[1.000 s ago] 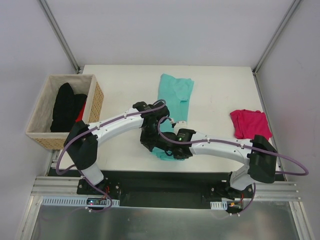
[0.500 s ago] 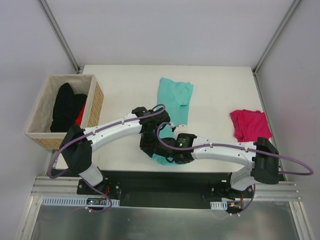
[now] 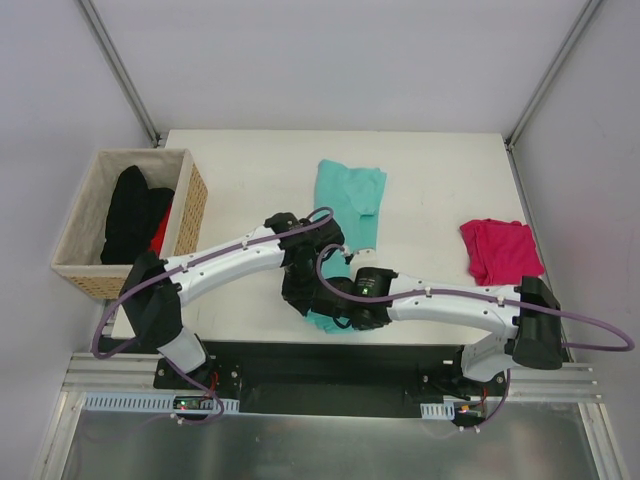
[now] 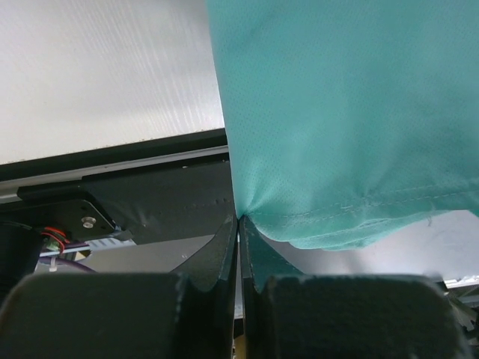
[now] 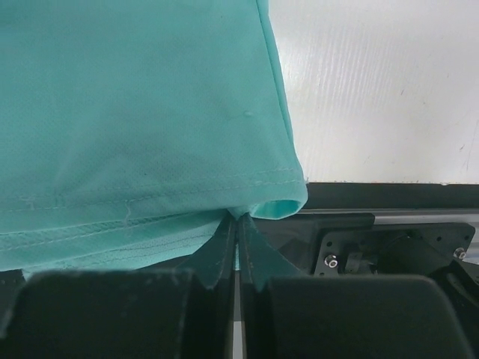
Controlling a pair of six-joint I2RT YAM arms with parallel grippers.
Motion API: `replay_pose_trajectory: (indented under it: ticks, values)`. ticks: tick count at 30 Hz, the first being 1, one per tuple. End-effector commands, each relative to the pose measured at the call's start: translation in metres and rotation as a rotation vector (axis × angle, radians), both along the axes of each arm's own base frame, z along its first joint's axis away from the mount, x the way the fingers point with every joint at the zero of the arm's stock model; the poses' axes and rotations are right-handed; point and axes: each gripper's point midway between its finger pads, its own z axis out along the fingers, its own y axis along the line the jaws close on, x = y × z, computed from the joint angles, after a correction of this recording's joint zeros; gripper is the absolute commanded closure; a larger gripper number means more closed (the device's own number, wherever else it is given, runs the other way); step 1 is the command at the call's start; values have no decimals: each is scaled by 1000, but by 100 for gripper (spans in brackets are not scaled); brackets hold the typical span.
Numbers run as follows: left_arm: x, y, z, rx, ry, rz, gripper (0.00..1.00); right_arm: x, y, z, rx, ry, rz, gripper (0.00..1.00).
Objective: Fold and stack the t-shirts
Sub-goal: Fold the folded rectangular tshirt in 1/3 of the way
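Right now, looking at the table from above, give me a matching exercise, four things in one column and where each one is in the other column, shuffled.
1 teal t-shirt
2 pink t-shirt
3 basket
4 black clothes

A inside the basket
B hem pinched by left fingers and right fingers
C at the table's left edge
D at the table's right edge

Pairs: 1-B, 2-D, 3-C, 4-A

A white table [image 3: 450, 180] stands between plain pale grey walls [image 3: 330, 60] with slanted metal struts [image 3: 120, 70] at the back corners, a cloth-lined wicker basket [image 3: 85, 282] beside its left edge, and a black plate [image 3: 330, 365], aluminium rails [image 3: 330, 398] and a dull metal sheet [image 3: 320, 450] along the near side, all in soft even light.
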Motion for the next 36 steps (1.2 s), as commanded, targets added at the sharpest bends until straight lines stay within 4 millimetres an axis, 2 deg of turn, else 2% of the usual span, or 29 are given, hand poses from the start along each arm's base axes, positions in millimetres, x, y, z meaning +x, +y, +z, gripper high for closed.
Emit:
replay_pose_trajectory:
  ticks: [1,2,5,12,22,28,32,36]
  values:
    - [0,2,10,78,-23,-61,100,21,16,25,45,-94,-8,99]
    - [7,0,17,78,-51,-66,100,23,17,27,47,-96,-10,99]
    - [17,-5,23,84,-71,-83,100,28,18,31,42,-96,-9,99]
    - [37,-6,25,82,-82,-82,100,42,17,39,41,-96,-25,99]
    - [72,13,31,88,-115,-38,100,71,15,39,30,-80,-64,99]
    - [105,16,34,74,-138,-34,100,97,14,41,36,-77,-88,99]
    - [134,9,42,47,-176,-41,100,118,14,39,17,-81,-91,99]
    - [158,7,29,64,-164,-54,100,140,11,37,8,-70,-102,99]
